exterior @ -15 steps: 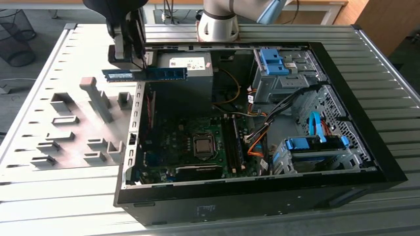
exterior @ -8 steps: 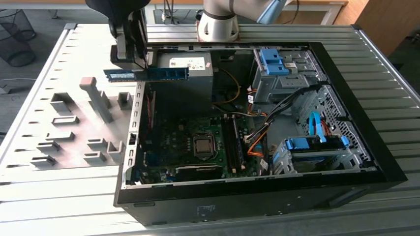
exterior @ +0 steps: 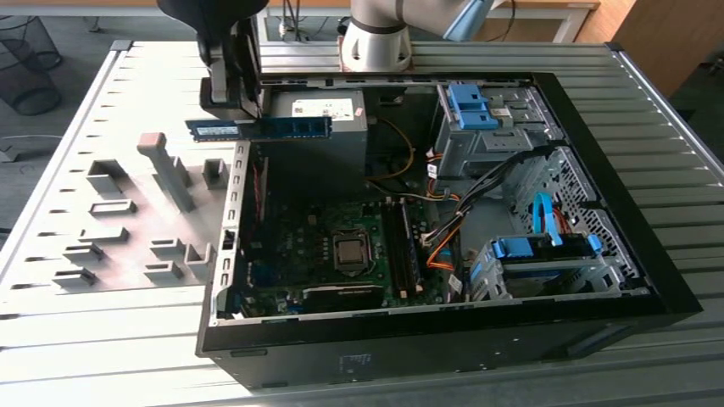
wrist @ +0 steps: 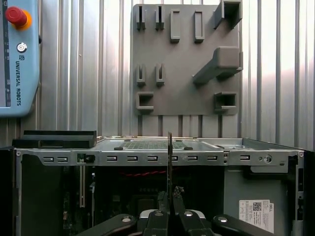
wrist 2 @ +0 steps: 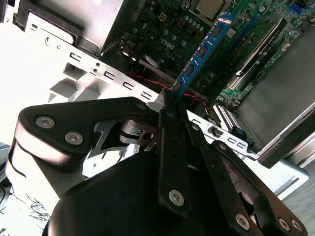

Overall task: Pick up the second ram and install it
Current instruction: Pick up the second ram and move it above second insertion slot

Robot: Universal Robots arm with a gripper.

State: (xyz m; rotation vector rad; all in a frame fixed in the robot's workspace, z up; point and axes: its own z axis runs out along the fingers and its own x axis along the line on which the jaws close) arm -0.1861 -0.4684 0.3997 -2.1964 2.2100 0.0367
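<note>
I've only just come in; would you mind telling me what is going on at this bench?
The robot arm's gripper is shut on the second ram and holds the stick in the air above the side wall of the open computer case, on the exterior view's left. The stick is not yet seated in the motherboard below. A grey fixture plate lies beside the case.

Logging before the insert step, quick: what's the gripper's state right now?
Gripper: shut on the ram, holding it above the edge of the case.
</note>
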